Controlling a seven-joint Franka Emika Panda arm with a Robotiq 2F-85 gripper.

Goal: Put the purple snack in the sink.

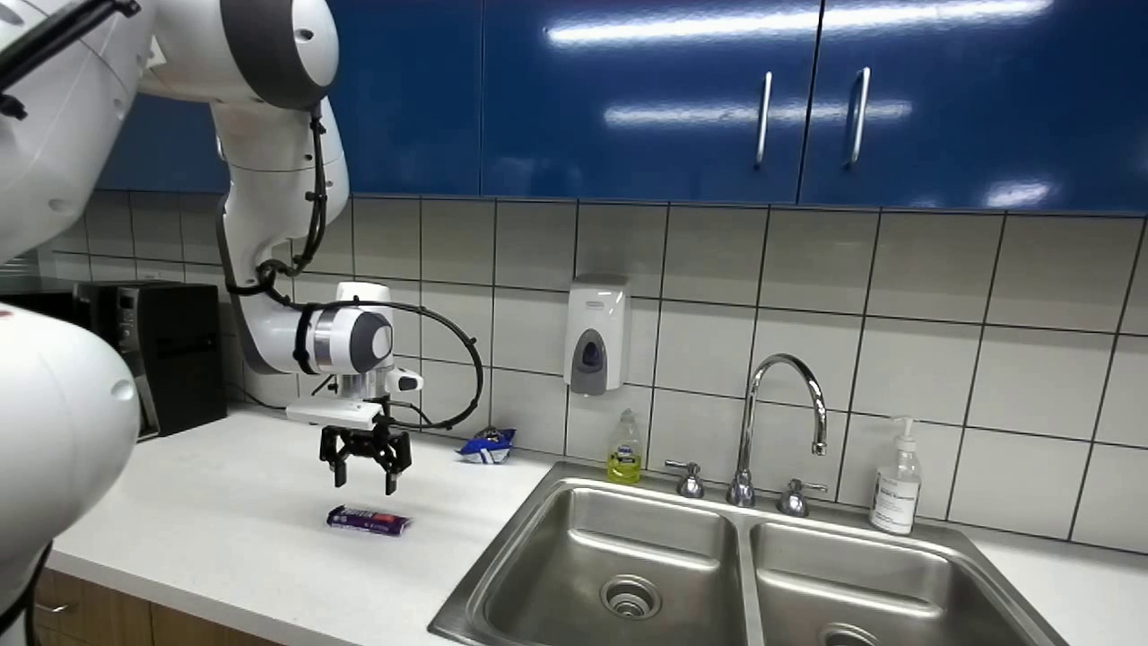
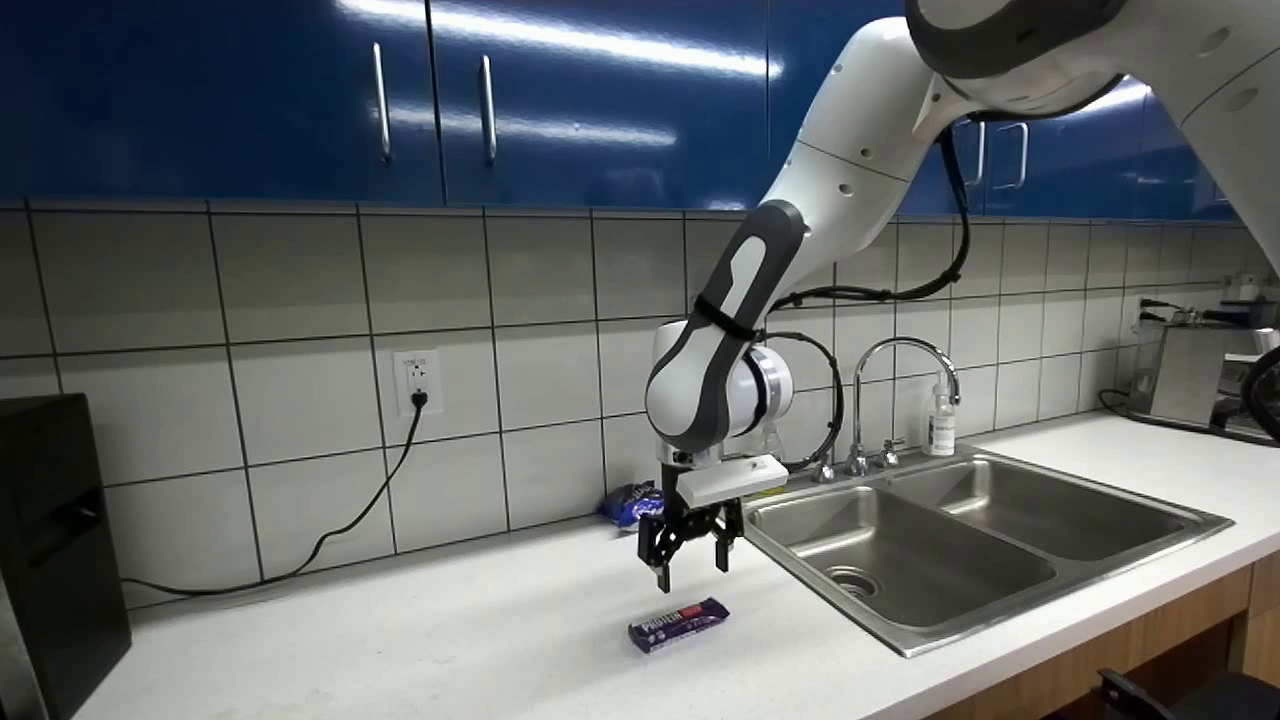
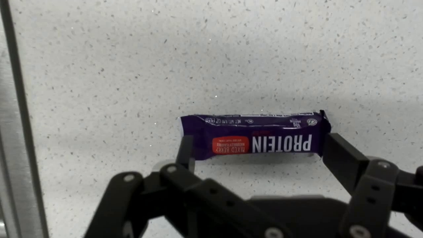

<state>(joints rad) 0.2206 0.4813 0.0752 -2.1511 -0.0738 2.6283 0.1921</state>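
The purple snack, a dark purple bar packet with a red patch, lies flat on the white counter in both exterior views and in the wrist view. My gripper is above it, fingers pointing down, with a gap to the packet; it also shows in an exterior view. In the wrist view the gripper is open, its fingertips spread near the packet's two ends with nothing held. The double-basin steel sink is beside the snack, also in an exterior view; its rim edges the wrist view.
A small blue packet lies against the tiled wall behind the gripper. A yellow soap bottle, a chrome faucet and a pump bottle stand along the sink's back. A black appliance stands at the counter's far end.
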